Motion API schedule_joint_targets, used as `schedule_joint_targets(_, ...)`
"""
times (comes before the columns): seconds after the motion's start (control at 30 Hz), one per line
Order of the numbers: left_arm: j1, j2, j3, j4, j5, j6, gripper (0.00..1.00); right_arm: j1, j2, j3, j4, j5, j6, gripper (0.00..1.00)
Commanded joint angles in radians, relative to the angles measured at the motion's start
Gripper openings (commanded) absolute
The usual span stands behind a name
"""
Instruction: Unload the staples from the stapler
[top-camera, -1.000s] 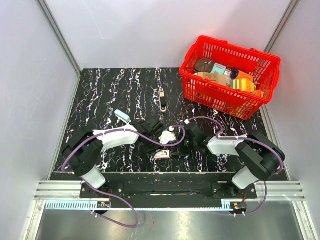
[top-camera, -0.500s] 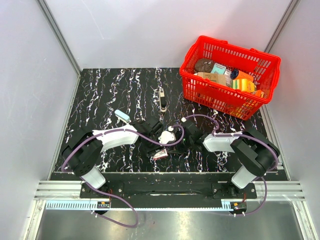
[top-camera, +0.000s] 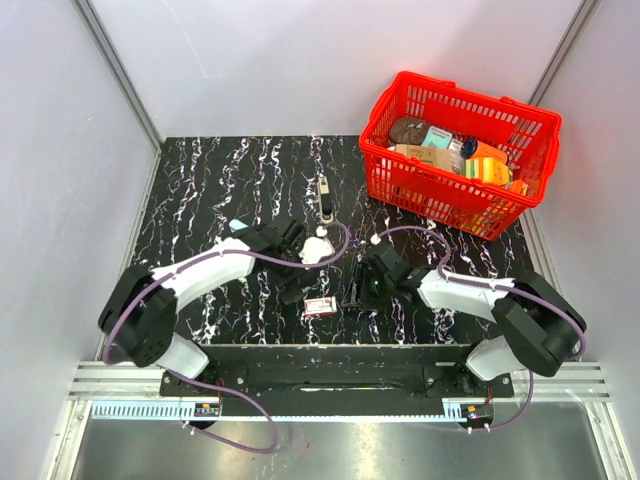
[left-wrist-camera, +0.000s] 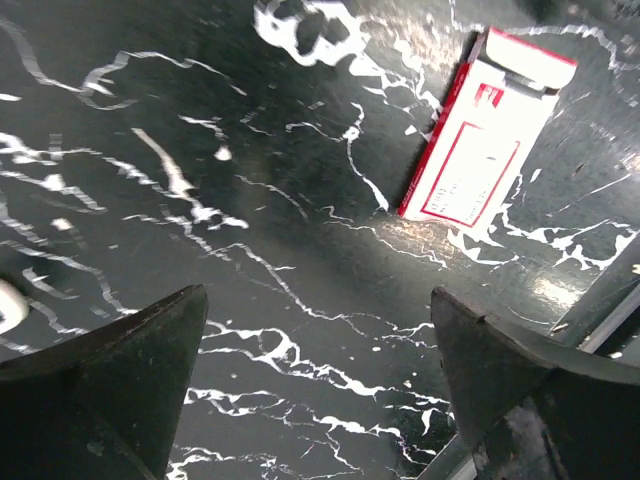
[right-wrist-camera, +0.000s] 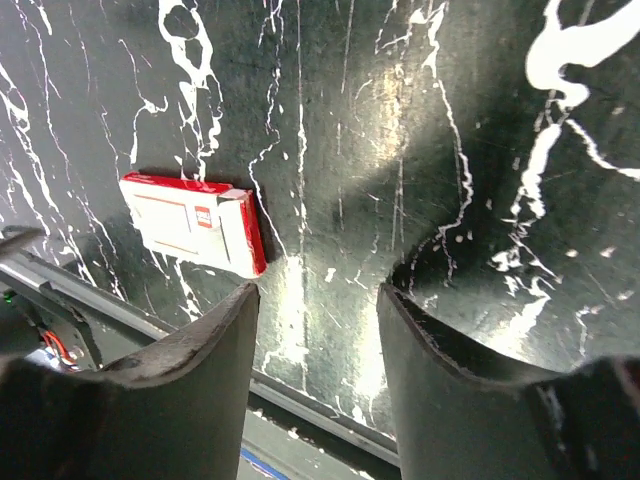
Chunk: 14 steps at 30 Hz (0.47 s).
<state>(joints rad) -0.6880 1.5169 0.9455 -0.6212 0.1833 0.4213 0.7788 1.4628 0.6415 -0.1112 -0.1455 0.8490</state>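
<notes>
A small light blue object lies on the black marbled table (top-camera: 200, 180) at the left, partly hidden behind my left arm. My left gripper (top-camera: 296, 288) (left-wrist-camera: 315, 300) hangs over bare table, open wide with nothing between its fingers. My right gripper (top-camera: 358, 290) (right-wrist-camera: 317, 300) hovers near the table's front edge, open and empty. Between the two grippers a small red-and-white box (top-camera: 321, 306) (left-wrist-camera: 485, 130) (right-wrist-camera: 195, 222) lies flat. No staples can be seen.
A red basket (top-camera: 520, 120) full of goods stands at the back right. The slim black-and-silver stapler (top-camera: 324, 198) lies mid-table toward the back. The metal rail (right-wrist-camera: 300, 400) of the front edge runs just below both grippers.
Both grippers have opened and drawn apart from their meeting point at mid-table. The left wrist swung back and left. The right gripper shifted slightly right.
</notes>
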Motion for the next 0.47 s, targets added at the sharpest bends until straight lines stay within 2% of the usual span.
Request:
schedule_joint_targets(0.0,0.037,-0.139,0.088,-0.074,0.033,-0.016,0.99,-0.016,-0.074,0.067,-0.114,0.058,-0.074,0.6)
schedule_joint_targets(0.13,0.094,-0.253,0.156,-0.127,0.079,-0.039,0.99,-0.018,-0.104,0.171,-0.208,0.086,-0.132,0.79)
schedule_joint_targets(0.2,0.117,-0.306,0.186,-0.146,0.073,-0.047,0.99,-0.019,-0.101,0.243,-0.269,0.109,-0.171,0.85)
schedule_joint_targets(0.43,0.232,-0.438,0.21,-0.169,0.045,-0.076,0.99,-0.018,-0.108,0.423,-0.358,0.19,-0.246,0.91)
